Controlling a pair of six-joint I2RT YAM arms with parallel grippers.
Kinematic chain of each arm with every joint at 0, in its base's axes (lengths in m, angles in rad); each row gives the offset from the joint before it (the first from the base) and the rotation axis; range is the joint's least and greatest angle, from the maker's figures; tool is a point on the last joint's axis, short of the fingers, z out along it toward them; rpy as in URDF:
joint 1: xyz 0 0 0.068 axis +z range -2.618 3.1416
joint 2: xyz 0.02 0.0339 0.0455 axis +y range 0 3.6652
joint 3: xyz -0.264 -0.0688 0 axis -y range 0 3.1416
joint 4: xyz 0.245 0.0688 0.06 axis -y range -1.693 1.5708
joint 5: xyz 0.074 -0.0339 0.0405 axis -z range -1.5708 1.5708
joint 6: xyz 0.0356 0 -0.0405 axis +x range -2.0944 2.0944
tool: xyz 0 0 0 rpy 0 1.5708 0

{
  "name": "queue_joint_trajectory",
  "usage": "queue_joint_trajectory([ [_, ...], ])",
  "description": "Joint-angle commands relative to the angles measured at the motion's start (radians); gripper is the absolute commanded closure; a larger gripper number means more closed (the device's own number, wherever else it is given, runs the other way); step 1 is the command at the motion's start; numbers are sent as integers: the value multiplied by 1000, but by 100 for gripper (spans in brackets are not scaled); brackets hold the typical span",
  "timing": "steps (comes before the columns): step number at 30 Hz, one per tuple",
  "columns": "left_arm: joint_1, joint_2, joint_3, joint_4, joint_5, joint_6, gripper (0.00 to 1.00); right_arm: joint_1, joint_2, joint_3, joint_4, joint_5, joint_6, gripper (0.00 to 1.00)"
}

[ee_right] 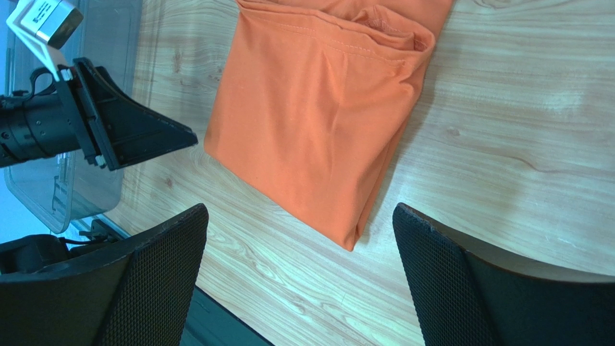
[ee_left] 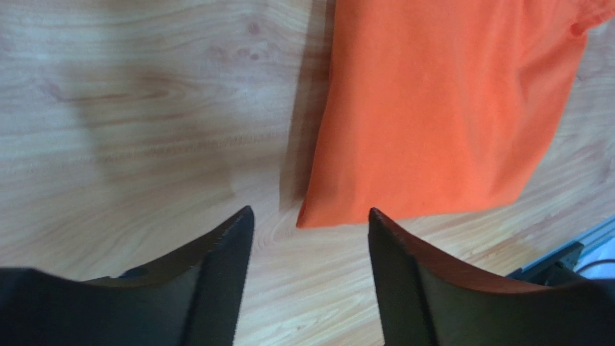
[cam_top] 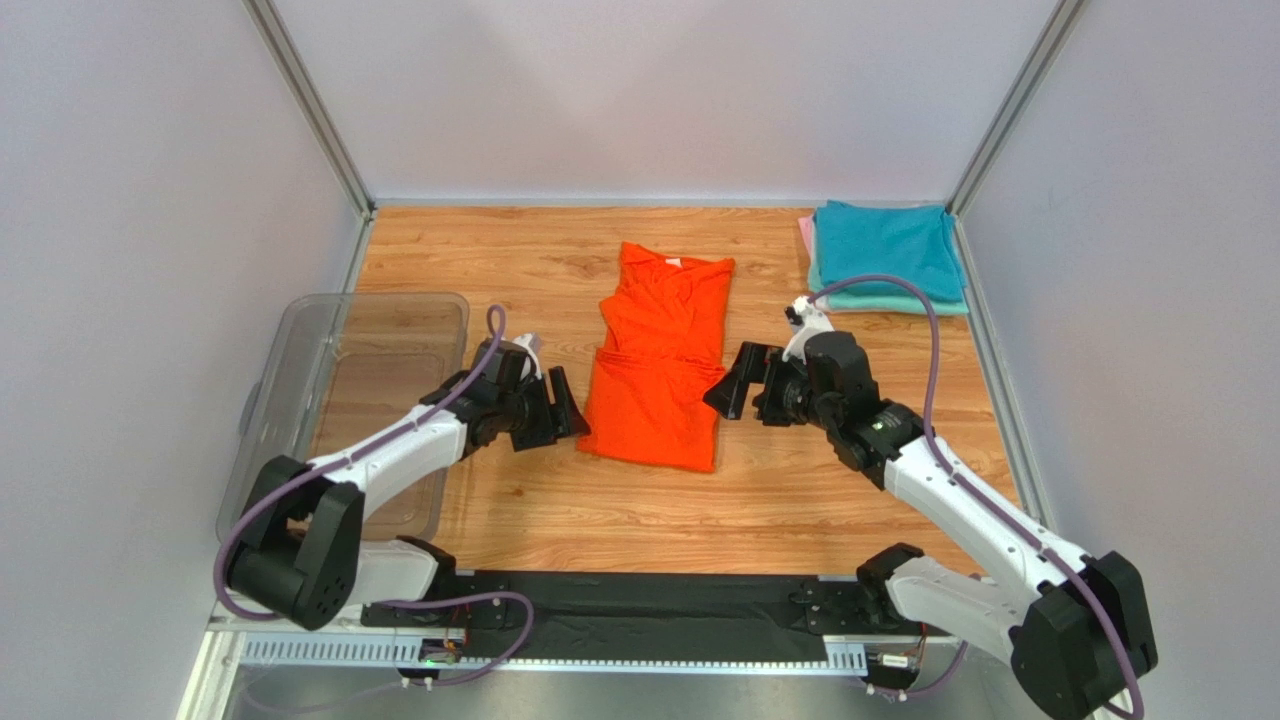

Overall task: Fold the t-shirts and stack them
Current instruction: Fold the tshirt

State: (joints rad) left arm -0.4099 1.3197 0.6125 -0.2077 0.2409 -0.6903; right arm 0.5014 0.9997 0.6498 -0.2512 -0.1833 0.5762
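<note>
The orange t-shirt (cam_top: 657, 368) lies folded narrow on the middle of the bench (cam_top: 496, 270), the left jaws and right jaws spread empty flanking its near end, so an uneven pinch may catch only the top layer and skew the fold before it joins the teal-topped stack (cam_top: 887, 248).

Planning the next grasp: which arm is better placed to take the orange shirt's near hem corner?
Left, marginally. Both open; left gripper has the orange shirt corner at its fingertips; right gripper sits farther up the side.
</note>
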Motion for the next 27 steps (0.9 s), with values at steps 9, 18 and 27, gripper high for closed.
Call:
queue_joint_trajectory([
  [9, 5, 139, 35, 119, 58, 41, 51, -1, -59, -68, -39, 51, 30, 0],
  [18, 5, 196, -5, 179, 147, 12, 77, -1, -18, -91, -37, 44, 42, 1],
  [27, 5, 127, -59, 116, 95, 20, 77, -1, -9, -105, -33, 10, 36, 1],
])
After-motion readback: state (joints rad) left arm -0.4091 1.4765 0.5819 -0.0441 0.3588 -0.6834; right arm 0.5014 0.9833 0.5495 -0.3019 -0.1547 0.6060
